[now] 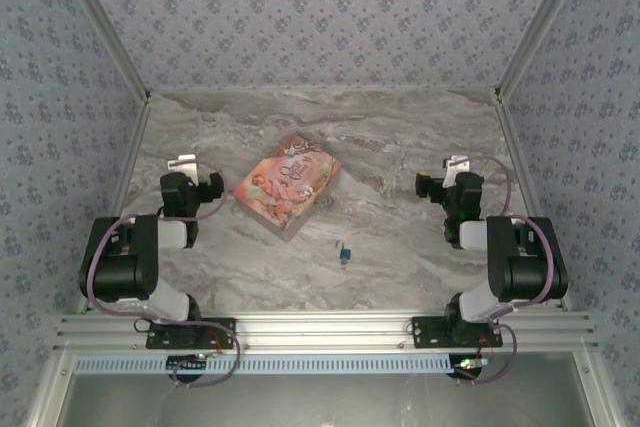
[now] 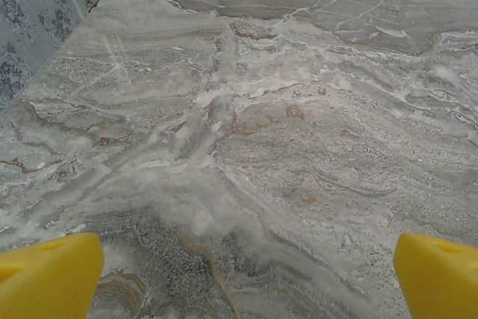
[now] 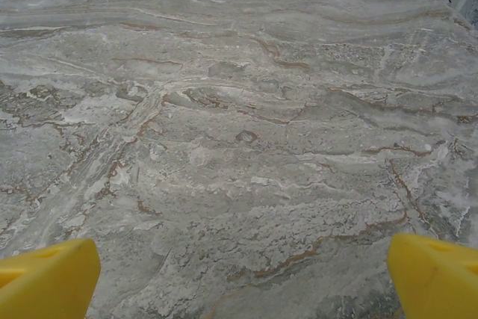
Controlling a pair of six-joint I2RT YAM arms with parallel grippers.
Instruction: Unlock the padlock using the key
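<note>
The padlock (image 1: pixel 343 254) is a tiny blue thing lying on the marble table (image 1: pixel 400 237), near the front and between the two arms. I cannot pick out the key at this size. My left gripper (image 1: pixel 184 163) hovers at the table's left side, far from the padlock. Its yellow fingertips (image 2: pixel 48 274) stand wide apart, so the left gripper (image 2: pixel 246 278) is open over bare marble. My right gripper (image 1: pixel 457 164) is at the right side, equally far off. With its fingertips (image 3: pixel 48 278) spread, the right gripper (image 3: pixel 243 282) is open and holds nothing.
A pink illustrated tin box (image 1: pixel 287 185) lies flat at the table's middle, just behind and left of the padlock and right of my left gripper. Patterned walls (image 1: pixel 320 17) close in the back and both sides.
</note>
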